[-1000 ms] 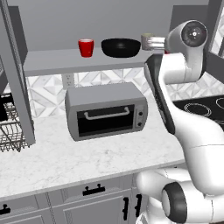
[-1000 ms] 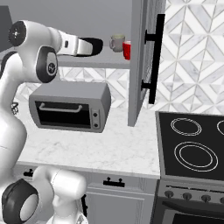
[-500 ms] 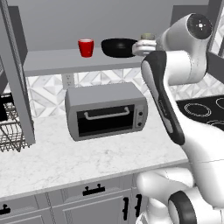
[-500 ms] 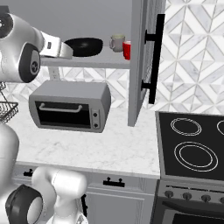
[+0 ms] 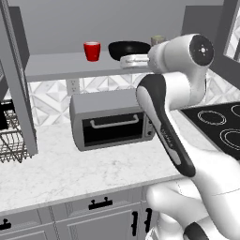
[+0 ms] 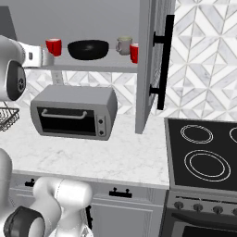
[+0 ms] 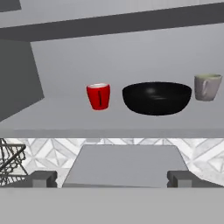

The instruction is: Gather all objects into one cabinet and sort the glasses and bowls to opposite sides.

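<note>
On the grey shelf [image 7: 52, 118] of the open upper cabinet stand a red cup [image 7: 99, 96], a wide black bowl [image 7: 156, 98] and a grey-beige cup [image 7: 207, 87], left to right. The right base view has the red cup [image 6: 53, 46], the bowl [image 6: 88, 49], the grey-beige cup [image 6: 123, 45] and a second red cup [image 6: 134, 53], half hidden by the door edge. My gripper [image 7: 111, 178] is open and holds nothing. It hangs in front of the shelf edge, back from the objects, and shows as the white hand [image 5: 125, 61] below the bowl [image 5: 129, 48].
A grey toaster oven [image 5: 112, 123] sits on the marble counter [image 5: 70, 173] under the shelf. The cabinet door [image 6: 150, 65] with its long black handle stands open on the right. A wire dish rack [image 5: 11, 140] is at the left, a black cooktop [image 6: 203, 152] at the right.
My hand has drawn back from the grey-beige cup at the shelf's right end and swung left, staying open. The cups and bowl have not moved.
</note>
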Controlling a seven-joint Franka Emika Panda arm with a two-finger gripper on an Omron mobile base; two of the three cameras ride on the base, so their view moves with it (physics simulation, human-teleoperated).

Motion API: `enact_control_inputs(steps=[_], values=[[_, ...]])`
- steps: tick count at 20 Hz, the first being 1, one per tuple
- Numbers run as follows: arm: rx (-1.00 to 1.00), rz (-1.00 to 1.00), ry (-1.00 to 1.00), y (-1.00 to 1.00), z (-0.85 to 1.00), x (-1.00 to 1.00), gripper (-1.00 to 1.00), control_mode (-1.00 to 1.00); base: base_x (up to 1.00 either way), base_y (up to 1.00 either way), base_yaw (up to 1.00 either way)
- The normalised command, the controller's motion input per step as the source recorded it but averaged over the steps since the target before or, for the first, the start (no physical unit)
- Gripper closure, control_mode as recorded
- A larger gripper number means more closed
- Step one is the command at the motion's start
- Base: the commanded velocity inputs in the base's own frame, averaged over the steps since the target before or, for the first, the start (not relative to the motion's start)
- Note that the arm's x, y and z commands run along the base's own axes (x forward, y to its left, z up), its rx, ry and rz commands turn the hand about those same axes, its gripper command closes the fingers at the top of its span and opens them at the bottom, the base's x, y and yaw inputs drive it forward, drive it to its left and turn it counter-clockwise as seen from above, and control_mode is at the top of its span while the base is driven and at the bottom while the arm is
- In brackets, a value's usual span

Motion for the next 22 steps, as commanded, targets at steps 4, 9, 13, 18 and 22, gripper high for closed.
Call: enact_control_inputs(steps=[4,9,13,18,22], values=[[0.01,0.12,-0.06,0.75,-0.01,0.03,-1.00,-1.00,0.00,0.00,0.00],[0.14,0.03,0.00,0.30,0.39,0.18,-1.00,-1.00,0.00,0.00,0.00],[0.09,0.00,0.00,0.03,0.19,0.07,-1.00,-1.00,0.00,0.00,0.00],[0.00,0.01,0.00,0.00,0.00,0.00,-1.00,-1.00,0.00,0.00,0.00],[0.00,0.01,0.03,-0.26,-0.09,0.18,-1.00,-1.00,0.00,0.00,0.00]])
